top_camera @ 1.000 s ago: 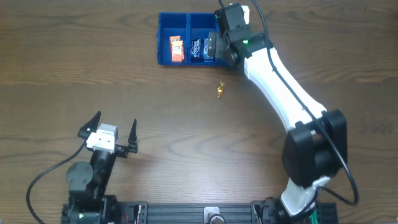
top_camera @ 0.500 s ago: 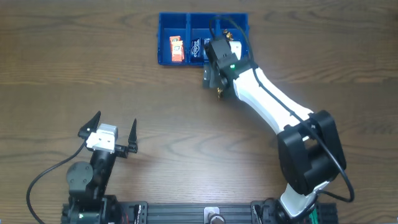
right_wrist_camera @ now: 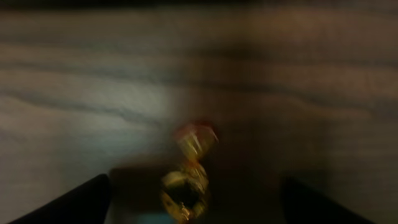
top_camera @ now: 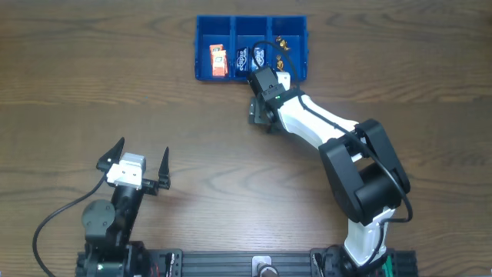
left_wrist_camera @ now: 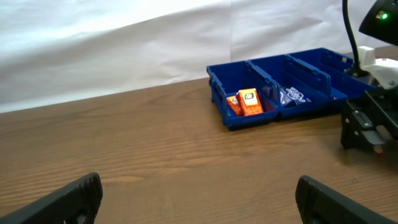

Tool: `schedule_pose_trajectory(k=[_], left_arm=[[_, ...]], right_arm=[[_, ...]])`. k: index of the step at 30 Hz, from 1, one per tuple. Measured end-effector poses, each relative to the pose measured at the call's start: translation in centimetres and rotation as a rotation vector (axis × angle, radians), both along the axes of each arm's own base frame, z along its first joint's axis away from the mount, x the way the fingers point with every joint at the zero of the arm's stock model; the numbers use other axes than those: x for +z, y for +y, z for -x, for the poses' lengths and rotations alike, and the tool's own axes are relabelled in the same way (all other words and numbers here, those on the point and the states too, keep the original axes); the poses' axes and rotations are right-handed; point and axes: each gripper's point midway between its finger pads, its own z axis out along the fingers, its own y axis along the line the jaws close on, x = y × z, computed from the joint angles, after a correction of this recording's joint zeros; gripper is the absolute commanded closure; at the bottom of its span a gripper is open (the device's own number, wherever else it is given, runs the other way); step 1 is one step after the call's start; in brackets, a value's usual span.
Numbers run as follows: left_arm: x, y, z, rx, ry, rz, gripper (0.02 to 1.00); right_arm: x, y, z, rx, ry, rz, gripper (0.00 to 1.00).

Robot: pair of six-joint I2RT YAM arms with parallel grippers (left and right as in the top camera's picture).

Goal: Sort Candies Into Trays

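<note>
A gold-wrapped candy point(right_wrist_camera: 186, 180) lies on the wooden table between the two spread fingers of my right gripper point(right_wrist_camera: 196, 194), which is open and low over it. In the top view the right gripper point(top_camera: 261, 115) is just in front of the blue three-compartment tray point(top_camera: 201, 46). The tray holds two orange candies point(top_camera: 218, 60) on the left, blue-wrapped candies point(top_camera: 247, 58) in the middle and gold candies point(top_camera: 283, 45) on the right. My left gripper point(top_camera: 132, 159) stands open and holds nothing near the front left, far from the tray point(left_wrist_camera: 217, 87).
The right arm's white link point(top_camera: 323, 123) stretches diagonally from the base at the bottom right to the tray. Bare wood lies to the left of and in front of the tray. A white cloth backdrop point(left_wrist_camera: 112, 43) rises behind the table.
The right gripper has come from over the tray's right end back toward the table and down onto the gold candy. The left arm has not moved.
</note>
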Motion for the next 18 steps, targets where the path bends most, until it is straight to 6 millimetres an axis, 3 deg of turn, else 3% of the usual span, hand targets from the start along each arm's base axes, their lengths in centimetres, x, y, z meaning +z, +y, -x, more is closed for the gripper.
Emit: schedule_pose_trajectory(k=[18], left_arm=[[0.0, 0.0, 0.0, 0.0, 0.0, 0.0, 0.02]], right_arm=[[-0.03, 0.77, -0.09, 0.012, -0.003, -0.029, 0.663]])
